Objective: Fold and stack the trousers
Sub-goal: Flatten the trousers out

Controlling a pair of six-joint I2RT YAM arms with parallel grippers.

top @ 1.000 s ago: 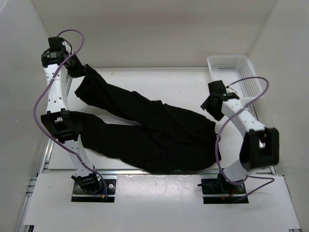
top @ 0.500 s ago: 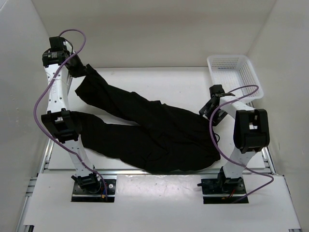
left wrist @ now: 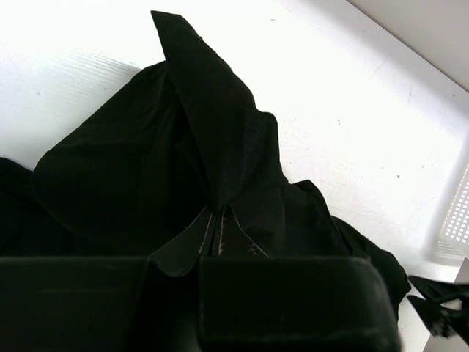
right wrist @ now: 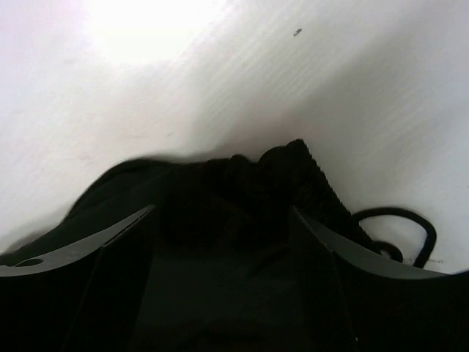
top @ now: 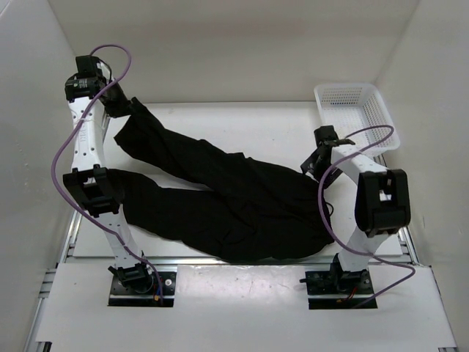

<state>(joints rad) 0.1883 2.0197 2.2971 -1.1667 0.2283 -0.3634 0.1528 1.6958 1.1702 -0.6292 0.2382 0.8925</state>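
Observation:
The black trousers (top: 227,198) lie spread over the white table, both legs reaching left and the waist at the right. My left gripper (top: 124,110), at the far left corner, is shut on the end of the far leg, which rises to it in a peak (left wrist: 212,125). The closed fingertips (left wrist: 218,214) pinch that fabric. My right gripper (top: 312,167) hovers at the waist edge. It stands open (right wrist: 221,213), with the ribbed waistband (right wrist: 256,176) between its spread fingers and nothing gripped. A black drawstring loop (right wrist: 410,227) lies beside the waistband.
A white mesh basket (top: 322,106) stands at the far right corner, its rim also showing in the left wrist view (left wrist: 458,213). White walls close in the table (top: 242,125) on three sides. Purple cables loop off both arms.
The right arm's elbow has swung up and inward while its gripper stayed at the waist edge, shifting slightly left. The left arm and the trousers have not moved.

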